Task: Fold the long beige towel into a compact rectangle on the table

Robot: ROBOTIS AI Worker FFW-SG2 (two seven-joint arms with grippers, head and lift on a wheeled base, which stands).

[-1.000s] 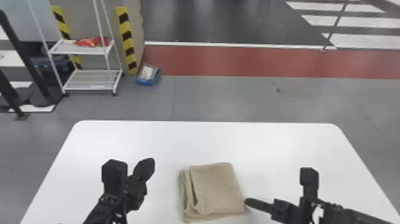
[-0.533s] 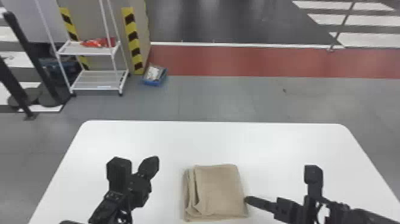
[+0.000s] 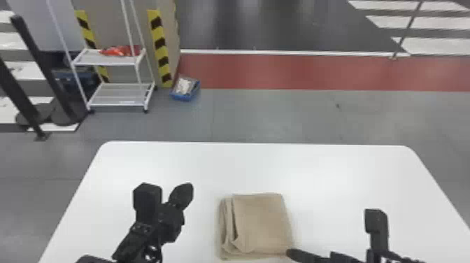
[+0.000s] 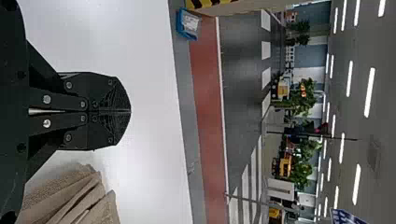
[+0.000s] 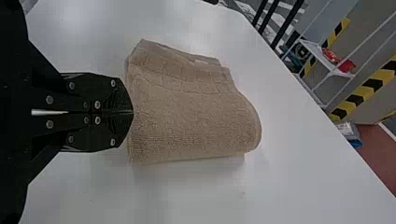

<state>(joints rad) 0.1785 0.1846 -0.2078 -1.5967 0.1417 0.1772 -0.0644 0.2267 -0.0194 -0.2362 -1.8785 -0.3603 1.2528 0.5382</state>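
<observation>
Right gripper (image 3: 292, 253) sliding toward the robot beside the folded towel (image 3: 262, 224)

Since the earlier frame, the right gripper's tip is shifting from partway along the towel's right side to its near right corner. Bench (image 3: 314, 168), towel and shelf rack (image 3: 110, 59) are all sitting slightly farther right in the head view, so the view itself is drifting.

Beige and nubbly like terry cloth, the towel is lying flat near the bench's near edge, between the two grippers. It is forming a compact, roughly rectangular stack. Loose layers are showing as narrow ridges along its left side, while the top panel is looking smoother. In the right wrist view, one end is curving round in a soft, thick fold, and a band of woven squares is running across the cloth.

The right gripper's flat black fingers are pressing together, closed, their tips meeting the towel's edge; whether they are actually touching it is hard to say from here. The left gripper (image 3: 186, 190) is hanging over the smooth white bench, left of the towel and apart from it, its ribbed fingers also closed with nothing between them.

Beyond the bench, the white metal rack is holding a shiny red packet (image 3: 120, 51), and a blue box (image 3: 183, 95) is resting on the grey floor.
</observation>
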